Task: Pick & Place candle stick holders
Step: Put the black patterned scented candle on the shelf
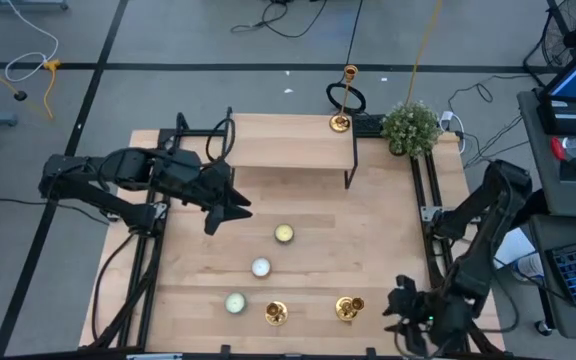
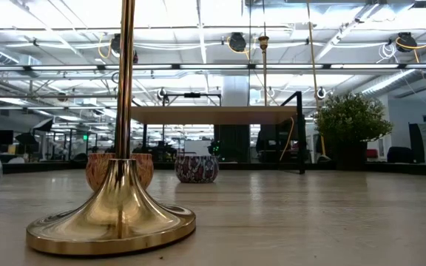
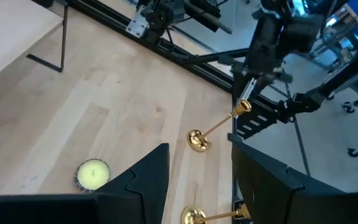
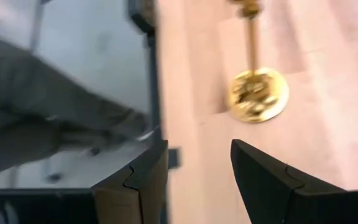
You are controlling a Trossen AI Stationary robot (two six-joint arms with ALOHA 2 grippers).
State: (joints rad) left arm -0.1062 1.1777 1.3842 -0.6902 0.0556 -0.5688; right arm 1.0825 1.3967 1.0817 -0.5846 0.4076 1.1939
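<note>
Right gripper [image 4: 199,168], fingers parted and empty, hovers at the counter's [image 1: 368,240] near right corner; a shiny brass round-based candlestick holder [image 4: 258,93] stands just ahead, untouched. Left gripper [image 3: 199,180] likewise spread, empty.

Low view: nearest candle stick holder [image 2: 117,214] cut off above by the frame, cup unseen. Left wrist view: a second holder [image 3: 213,216] clipped at the bottom edge, partly behind the left tool's finger [image 3: 148,186]. Right wrist view: holder [image 4: 258,92] blurred, top cropped. High view: right tool [image 1: 408,305] dark but readable.
</note>
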